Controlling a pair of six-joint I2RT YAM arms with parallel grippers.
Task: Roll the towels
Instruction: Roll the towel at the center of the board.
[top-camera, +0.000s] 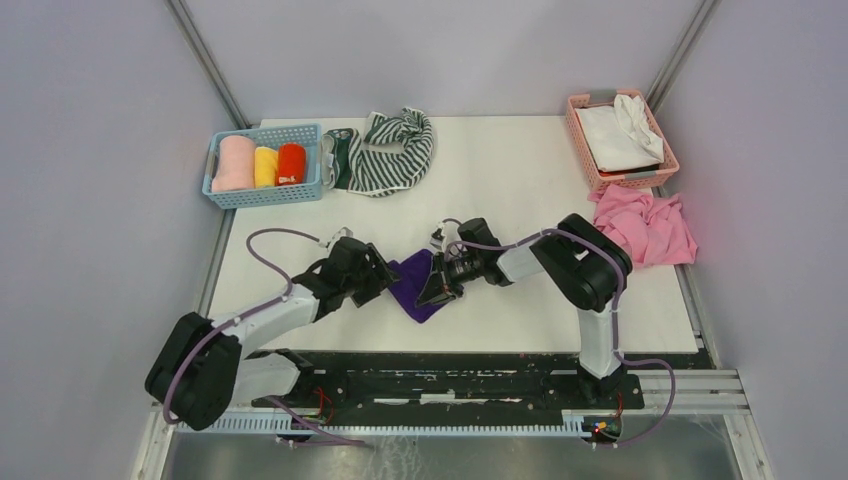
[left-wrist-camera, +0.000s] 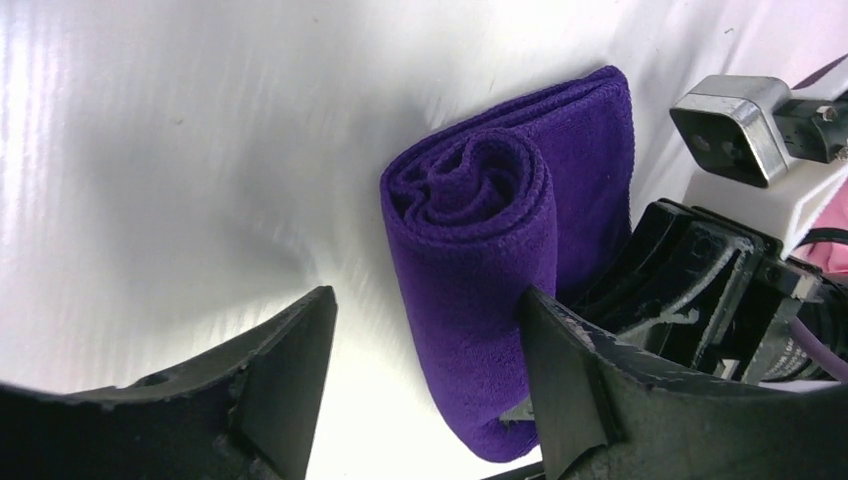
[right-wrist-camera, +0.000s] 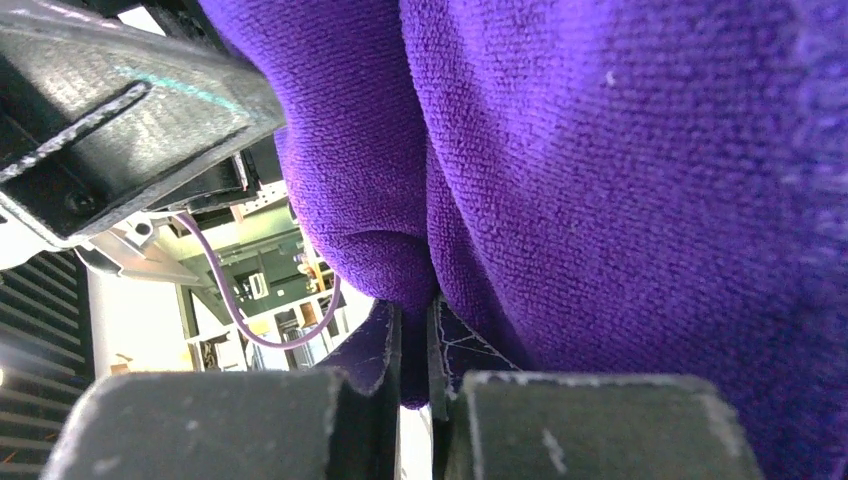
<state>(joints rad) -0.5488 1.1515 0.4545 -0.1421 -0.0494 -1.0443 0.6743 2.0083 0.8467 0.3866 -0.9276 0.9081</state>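
Observation:
The deep-purple towel (top-camera: 415, 288) lies partly rolled at the table's middle front. In the left wrist view its spiral end (left-wrist-camera: 470, 190) faces the camera. My left gripper (left-wrist-camera: 425, 375) stands open astride the roll. The right finger (left-wrist-camera: 565, 380) touches the roll and the left finger (left-wrist-camera: 290, 385) stands apart from it over bare table. My right gripper (right-wrist-camera: 415, 340) is shut on a fold of the purple towel (right-wrist-camera: 620, 170), pinched thin between its fingertips. In the top view the two grippers meet at the towel, left (top-camera: 385, 282) and right (top-camera: 440, 290). The striped towel (top-camera: 392, 152) lies crumpled at the back.
A blue basket (top-camera: 265, 197) at the back left holds pink, yellow and red rolls. A pink basket (top-camera: 625, 181) at the back right holds a white cloth (top-camera: 618, 135). A pink cloth (top-camera: 648, 228) lies bunched at the table's right edge.

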